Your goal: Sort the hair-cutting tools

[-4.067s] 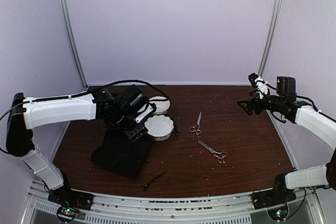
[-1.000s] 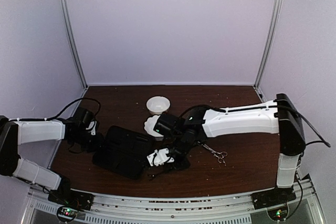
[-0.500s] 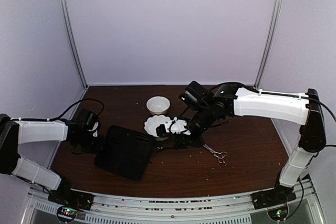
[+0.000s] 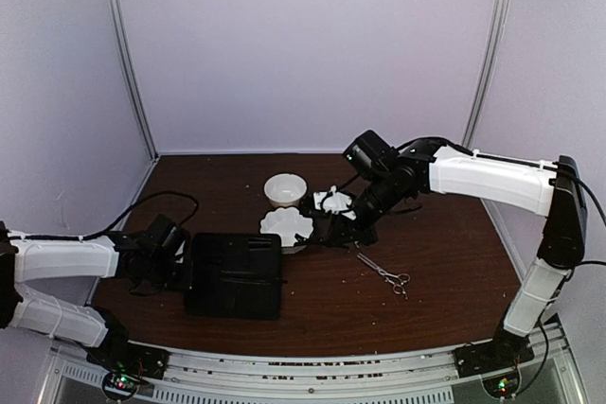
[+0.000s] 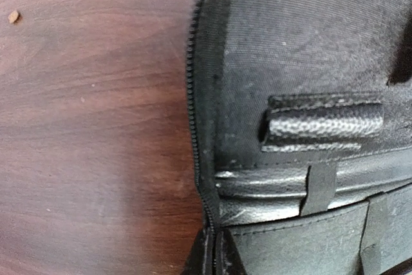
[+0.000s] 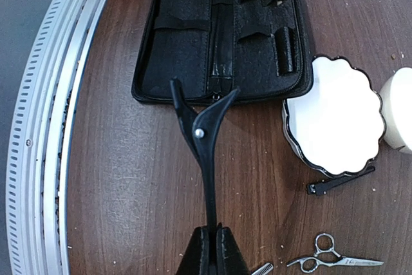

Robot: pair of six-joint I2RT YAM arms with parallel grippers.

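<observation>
My right gripper is shut on the tail of a thin black clip, held above the table just right of the scalloped white dish. A second black clip lies beside that dish. One silver scissors lies on the wood right of centre. In the right wrist view a scissors and the toothed tip of another show. My left gripper is shut on the zipper edge of the open black case.
A round white bowl stands behind the scalloped dish. The case's inside shows loops and pockets. A metal rail runs along the table's near edge. Crumbs dot the wood.
My right arm carried the black clip from the front of the table back toward the scalloped dish. My left gripper closed on the case's edge, and the case now lies square.
</observation>
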